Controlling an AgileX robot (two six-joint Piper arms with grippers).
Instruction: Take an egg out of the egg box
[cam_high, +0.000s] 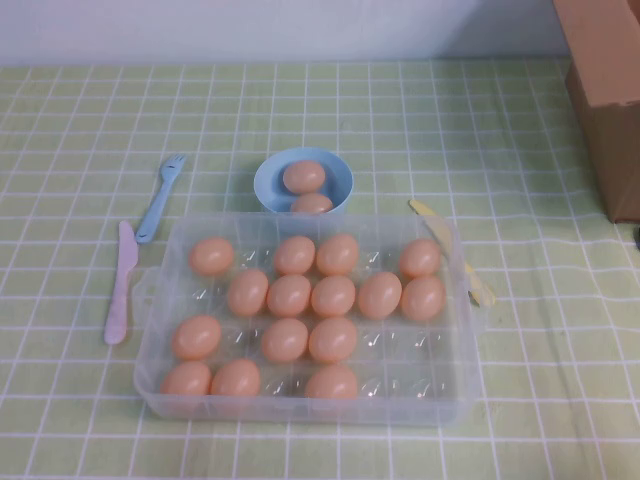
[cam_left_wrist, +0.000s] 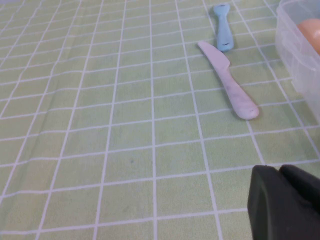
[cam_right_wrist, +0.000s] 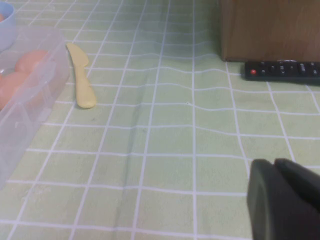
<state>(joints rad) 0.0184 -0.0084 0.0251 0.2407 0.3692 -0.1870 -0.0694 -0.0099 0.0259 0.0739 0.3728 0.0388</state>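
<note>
The clear plastic egg box (cam_high: 152, 300) sits in the middle of the table and holds several tan-orange eggs; one egg (cam_high: 289, 296) lies near its centre. Neither arm shows in the high view. In the left wrist view my left gripper (cam_left_wrist: 276, 170) is shut and empty, low over the cloth, well short of the egg box corner (cam_left_wrist: 295, 55). My right gripper (cam_right_wrist: 274, 162) is shut on nothing too, over bare cloth on the other side of the egg box (cam_right_wrist: 30, 95).
A light-blue bowl (cam_high: 270, 180) with two eggs stands behind the box. A blue fork (cam_high: 160, 197) and a pink knife (cam_high: 120, 285) lie to its left, a yellow knife (cam_high: 440, 235) to its right. A cardboard box (cam_high: 605, 90) and a black remote (cam_right_wrist: 282, 70) are at far right.
</note>
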